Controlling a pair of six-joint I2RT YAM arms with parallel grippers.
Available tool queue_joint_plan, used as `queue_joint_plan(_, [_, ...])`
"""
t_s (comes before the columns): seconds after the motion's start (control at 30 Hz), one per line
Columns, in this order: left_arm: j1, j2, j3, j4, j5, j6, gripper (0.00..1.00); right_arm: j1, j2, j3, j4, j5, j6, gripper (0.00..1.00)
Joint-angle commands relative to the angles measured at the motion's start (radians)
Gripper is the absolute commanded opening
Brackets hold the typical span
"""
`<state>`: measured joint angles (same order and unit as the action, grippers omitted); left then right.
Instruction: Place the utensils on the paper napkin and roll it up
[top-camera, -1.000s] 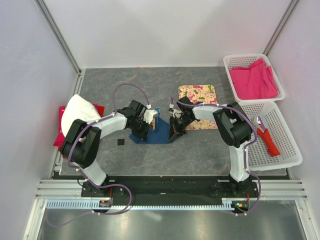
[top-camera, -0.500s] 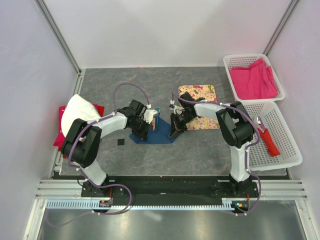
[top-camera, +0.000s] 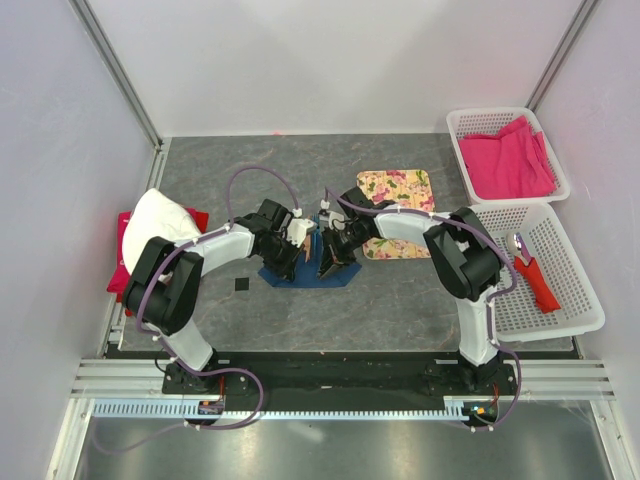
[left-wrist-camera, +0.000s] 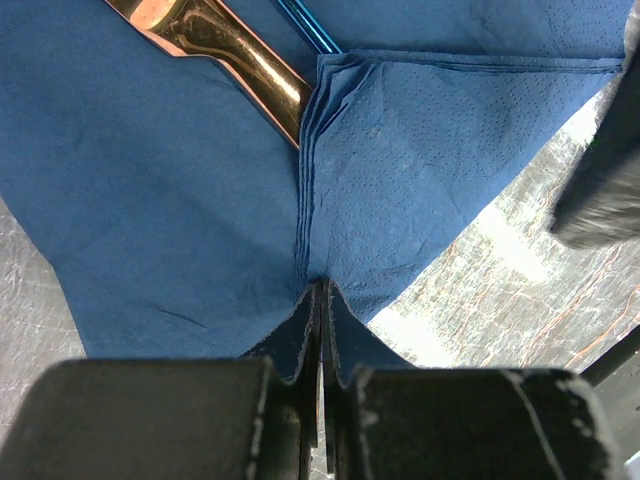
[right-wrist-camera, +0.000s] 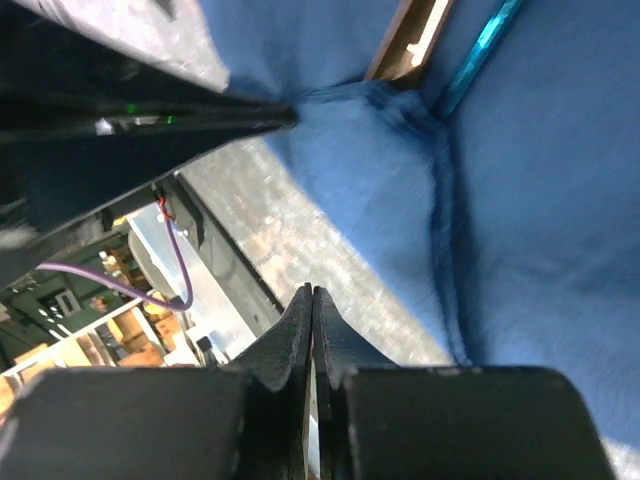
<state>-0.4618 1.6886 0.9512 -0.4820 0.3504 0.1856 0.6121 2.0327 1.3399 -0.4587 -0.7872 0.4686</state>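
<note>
Grey marbled bench (top-camera: 400, 300), white enclosure walls all round. The right pincer (right-wrist-camera: 312, 300) has lifted a little and now sits over the paper napkin (top-camera: 300, 275), jaws pressed together on nothing. The left pincer (left-wrist-camera: 320, 300) is clamped on a raised fold of that dimpled dark-blue tissue. A thin bright-blue utensil (left-wrist-camera: 310, 25) lies on the napkin beside a glossy copper handle (left-wrist-camera: 230, 45).

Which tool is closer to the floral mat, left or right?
Right. The right tool hangs over the middle of the blue napkin; the left tool is at its far edge.
</note>
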Motion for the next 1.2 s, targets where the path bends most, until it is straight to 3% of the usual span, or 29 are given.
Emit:
queue_joint_plan(0.0, [0.009, 0.026, 0.006, 0.006, -0.025, -0.017, 0.02, 0.001, 0.052, -0.001, 0.063, -0.018, 0.031, 0.05])
queue_joint_plan(0.47, [0.034, -0.030, 0.004, 0.010, 0.033, -0.040, 0.02, -0.003, 0.101, -0.018, 0.065, 0.029, 0.010, 0.04])
queue_joint_plan(0.77, [0.029, -0.194, -0.015, -0.004, 0.193, -0.066, 0.08, -0.003, 0.107, -0.013, 0.060, 0.040, 0.008, 0.04])
queue_joint_plan(1.17, [0.000, -0.057, 0.014, -0.004, 0.197, -0.138, 0.08, -0.008, 0.118, -0.010, 0.057, 0.046, 0.011, 0.04])
